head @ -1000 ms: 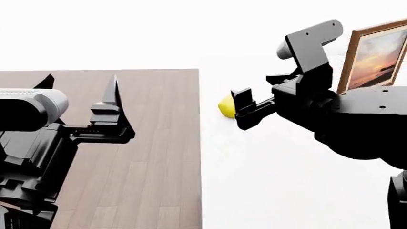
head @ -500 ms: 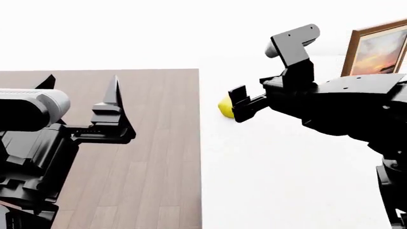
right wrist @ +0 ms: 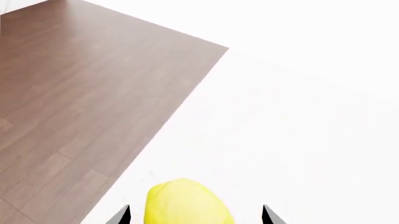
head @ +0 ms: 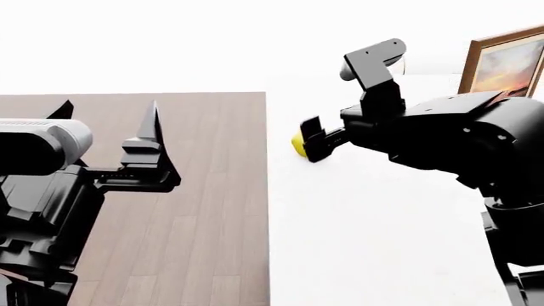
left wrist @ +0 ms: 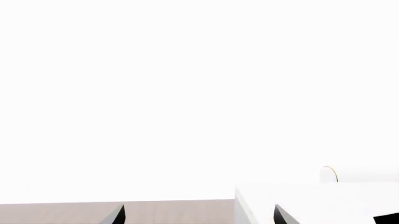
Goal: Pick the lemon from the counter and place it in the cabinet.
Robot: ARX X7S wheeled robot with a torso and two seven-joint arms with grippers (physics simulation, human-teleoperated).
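The lemon (head: 297, 144) lies on the white counter (head: 383, 242) close to its left edge. My right gripper (head: 309, 141) is open at the lemon, which part of the gripper covers in the head view. In the right wrist view the lemon (right wrist: 186, 201) sits between the two fingertips of the right gripper (right wrist: 195, 216), with a gap on each side. My left gripper (head: 109, 116) hangs open and holds nothing over the wood floor, away from the lemon; its tips show at the left wrist view's edge (left wrist: 199, 215). The cabinet is out of view.
A framed sunset picture (head: 503, 69) stands on the counter at the far right, behind my right arm. Brown plank floor (head: 170, 204) lies left of the counter's straight edge. A small white rounded object (left wrist: 328, 173) shows in the left wrist view.
My right arm has moved down and a little left, bringing its open gripper closer to the lemon. The left arm has not moved.
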